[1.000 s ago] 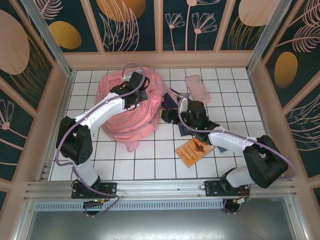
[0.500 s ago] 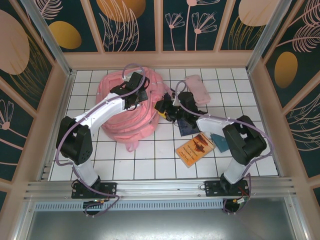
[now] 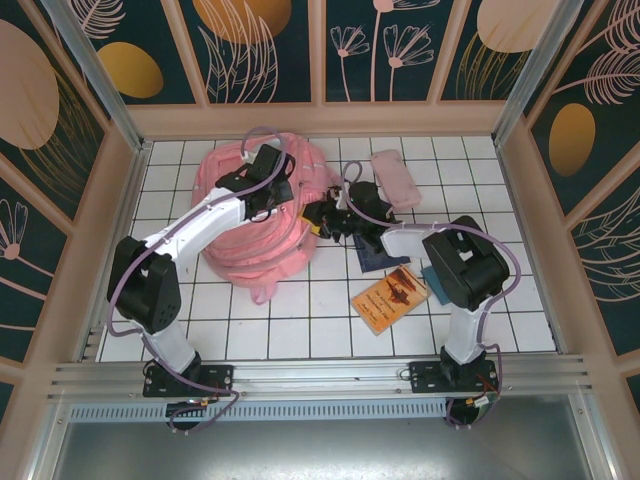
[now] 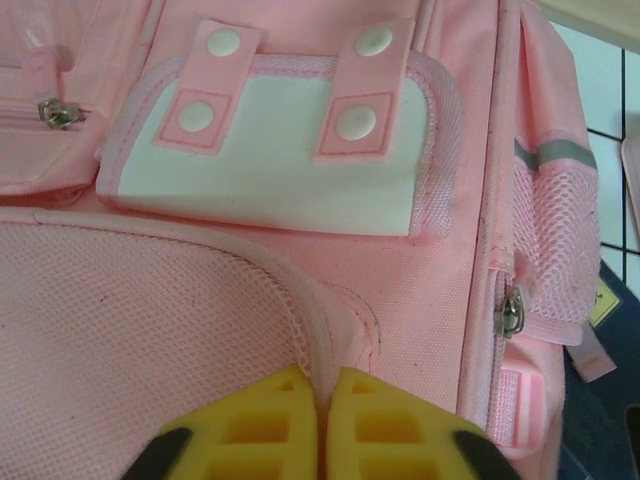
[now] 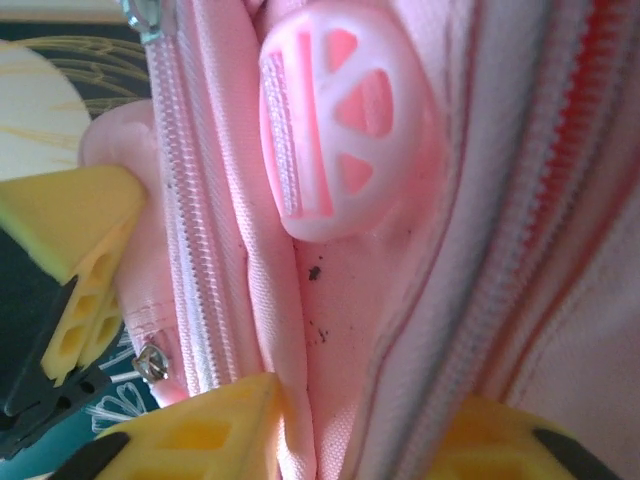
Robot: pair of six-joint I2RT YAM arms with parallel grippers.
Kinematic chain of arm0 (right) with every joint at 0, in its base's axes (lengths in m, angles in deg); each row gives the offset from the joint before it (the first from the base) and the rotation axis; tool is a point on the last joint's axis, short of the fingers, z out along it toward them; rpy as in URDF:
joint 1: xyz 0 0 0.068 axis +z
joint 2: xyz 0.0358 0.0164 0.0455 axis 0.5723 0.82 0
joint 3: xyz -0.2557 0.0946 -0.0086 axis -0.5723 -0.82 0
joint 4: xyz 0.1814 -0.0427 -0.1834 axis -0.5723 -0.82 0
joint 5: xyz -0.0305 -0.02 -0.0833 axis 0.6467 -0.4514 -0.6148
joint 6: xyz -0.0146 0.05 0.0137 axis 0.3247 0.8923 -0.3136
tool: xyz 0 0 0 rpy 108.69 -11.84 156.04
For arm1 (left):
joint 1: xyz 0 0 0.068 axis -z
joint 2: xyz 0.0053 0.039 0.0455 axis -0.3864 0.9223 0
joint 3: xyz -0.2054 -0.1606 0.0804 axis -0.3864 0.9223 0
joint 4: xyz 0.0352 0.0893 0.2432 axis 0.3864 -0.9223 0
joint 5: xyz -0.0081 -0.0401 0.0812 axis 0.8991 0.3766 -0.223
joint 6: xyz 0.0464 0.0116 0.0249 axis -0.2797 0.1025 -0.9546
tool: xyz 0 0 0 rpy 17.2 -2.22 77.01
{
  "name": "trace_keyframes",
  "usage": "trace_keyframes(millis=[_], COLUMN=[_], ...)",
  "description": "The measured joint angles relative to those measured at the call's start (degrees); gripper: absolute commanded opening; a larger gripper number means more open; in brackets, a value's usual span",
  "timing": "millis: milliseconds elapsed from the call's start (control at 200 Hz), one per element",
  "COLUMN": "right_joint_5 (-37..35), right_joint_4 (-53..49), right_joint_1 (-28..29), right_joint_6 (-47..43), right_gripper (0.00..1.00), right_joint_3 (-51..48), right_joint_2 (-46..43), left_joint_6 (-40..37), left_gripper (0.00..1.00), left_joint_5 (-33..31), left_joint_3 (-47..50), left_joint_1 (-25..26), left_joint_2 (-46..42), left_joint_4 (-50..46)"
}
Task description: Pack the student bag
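Your right gripper (image 5: 355,425) has swung in from the desk (image 3: 300,320) and closed on the zipper edge (image 5: 200,250) of the student bag (image 3: 250,235), which lies back-left, while your left gripper (image 4: 322,385) pinches its mesh pocket (image 4: 130,300), likely readying an opening.

Part of the student bag (image 3: 250,255) beneath the left arm (image 3: 205,225)

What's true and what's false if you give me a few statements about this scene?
1. The left gripper pinches a seam of the student bag. True.
2. The orange booklet is packed inside the bag. False: it lies on the tiled table, apart from the bag.
3. The pink pouch lies outside the bag. True.
4. The right gripper hangs far from the bag. False: bag fabric sits between its fingers.
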Motion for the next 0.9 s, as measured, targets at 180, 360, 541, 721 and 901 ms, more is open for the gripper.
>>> trace_keyframes(millis=[180,360,541,721,901], right_joint_5=[0.94,1.07,0.98,0.79,0.57], right_joint_4=[0.33,1.29,1.84,2.05,2.03], right_joint_1=[-0.07,-0.04,0.15,0.7,0.7], right_joint_6=[0.98,3.32,4.83,5.01,4.98], right_gripper=[0.14,0.13,0.13,0.12,0.12], right_joint_3=[1.49,4.48,7.21,7.48,7.48], right_joint_2=[0.22,0.66,1.64,2.12,2.12], left_joint_6=[0.63,1.38,3.21,7.15,10.29], left_gripper=[0.58,0.57,0.45,0.33,0.3], left_joint_5=[-0.33,2.93,8.76,11.89,9.97], left_joint_3=[4.04,10.84,17.27,22.56,22.91], left_joint_1=[0.0,1.09,7.67,10.19,10.14], left_joint_2=[-8.74,-19.71,-21.79,-19.71,-16.83], left_joint_4=[-0.46,-1.03,0.24,3.28,4.96])
